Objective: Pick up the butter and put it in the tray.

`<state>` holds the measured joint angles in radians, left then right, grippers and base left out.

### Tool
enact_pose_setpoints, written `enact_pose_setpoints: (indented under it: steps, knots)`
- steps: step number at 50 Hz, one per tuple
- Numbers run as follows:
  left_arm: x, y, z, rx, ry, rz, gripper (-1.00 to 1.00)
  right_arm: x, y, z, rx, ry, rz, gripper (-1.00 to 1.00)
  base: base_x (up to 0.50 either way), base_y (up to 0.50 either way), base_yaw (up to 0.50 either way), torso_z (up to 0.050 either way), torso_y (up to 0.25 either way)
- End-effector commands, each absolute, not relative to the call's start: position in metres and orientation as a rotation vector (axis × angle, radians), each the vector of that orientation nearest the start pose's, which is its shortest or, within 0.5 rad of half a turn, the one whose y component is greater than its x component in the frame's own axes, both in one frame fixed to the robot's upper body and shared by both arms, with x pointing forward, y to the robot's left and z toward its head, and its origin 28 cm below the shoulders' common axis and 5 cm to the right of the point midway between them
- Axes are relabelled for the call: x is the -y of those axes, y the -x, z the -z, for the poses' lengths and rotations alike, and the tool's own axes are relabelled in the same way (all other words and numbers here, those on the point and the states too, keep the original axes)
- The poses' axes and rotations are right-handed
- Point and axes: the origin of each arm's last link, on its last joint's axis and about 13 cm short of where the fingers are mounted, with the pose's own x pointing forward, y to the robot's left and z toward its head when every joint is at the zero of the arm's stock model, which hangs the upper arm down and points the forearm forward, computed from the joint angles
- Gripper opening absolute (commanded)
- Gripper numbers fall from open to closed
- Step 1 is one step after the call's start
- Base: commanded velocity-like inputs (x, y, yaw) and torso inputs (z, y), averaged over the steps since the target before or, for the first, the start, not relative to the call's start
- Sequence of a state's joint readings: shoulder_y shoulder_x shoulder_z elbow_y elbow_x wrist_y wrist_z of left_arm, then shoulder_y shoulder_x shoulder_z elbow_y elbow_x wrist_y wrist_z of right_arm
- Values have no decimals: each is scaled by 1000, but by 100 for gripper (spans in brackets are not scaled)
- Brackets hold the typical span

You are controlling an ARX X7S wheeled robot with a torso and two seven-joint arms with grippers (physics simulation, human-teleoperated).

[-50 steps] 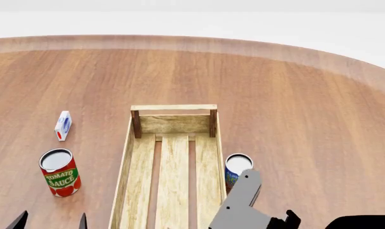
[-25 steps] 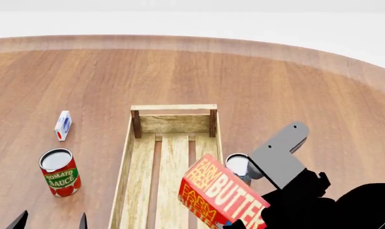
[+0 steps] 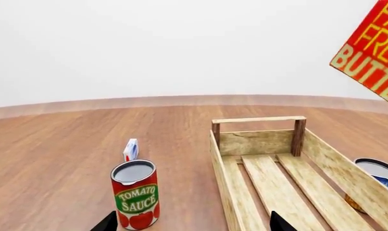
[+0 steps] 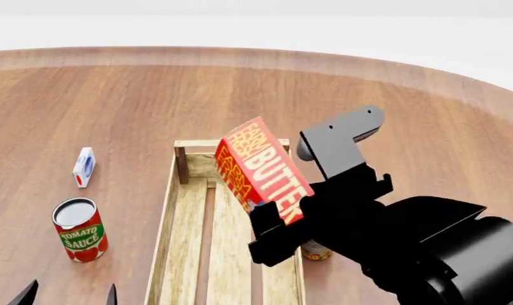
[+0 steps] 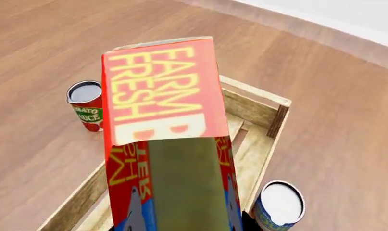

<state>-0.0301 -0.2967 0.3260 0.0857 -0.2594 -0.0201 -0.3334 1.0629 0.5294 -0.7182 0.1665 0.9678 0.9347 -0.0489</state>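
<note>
The right tool (image 4: 278,232) is clamped on the butter (image 4: 260,168), held tilted above the tray (image 4: 184,241); the left tool (image 4: 68,295) stands open at 7 o'clock, holding nothing.

Butter (image 5: 160,96) fills view, held up close to cam.
Below it: tray (image 5: 258,111) far end w/ rail. Tomato sauce can (image 5: 86,105) one side, blue-label can (image 5: 278,205) other side, outside tray.
</note>
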Motion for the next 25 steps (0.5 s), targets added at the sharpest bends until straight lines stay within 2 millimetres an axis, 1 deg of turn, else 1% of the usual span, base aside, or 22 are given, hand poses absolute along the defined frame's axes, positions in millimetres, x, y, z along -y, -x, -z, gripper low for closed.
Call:
enact_pose_setpoints:
  steps: [1,4,7,11,14,16,20,22,25]
  knots:
    - [-208,-206,-27,12,-32,3,100,97,-370,-183,-423,120,-541,-100,0,0,0,0,0]
    - [-208,-206,-27,13,-32,1,100,91,-379,-175,-427,119,-536,-100,0,0,0,0,0]
    - [-208,-206,-27,15,-31,0,100,88,-389,-174,-421,80,-528,-100,0,0,0,0,3]
    - [-208,-206,-27,14,-30,2,100,84,-398,-172,-427,74,-522,-100,0,0,0,0,0]
    - [-208,-206,-27,13,-28,4,100,78,-406,-165,-440,67,-506,-100,0,0,0,0,0]
    - [-207,-206,-27,13,-27,4,100,76,-408,-161,-450,70,-512,-100,0,0,0,0,5]
    - [-208,-205,-25,10,-27,3,100,71,-411,-145,-491,65,-523,-100,0,0,0,0,0]
    - [-208,-205,-27,11,-26,1,100,69,-408,-137,-513,73,-528,-100,0,0,0,0,0]
    - [-208,-205,-28,14,-27,0,100,68,-406,-131,-525,84,-530,-100,0,0,0,3,0]
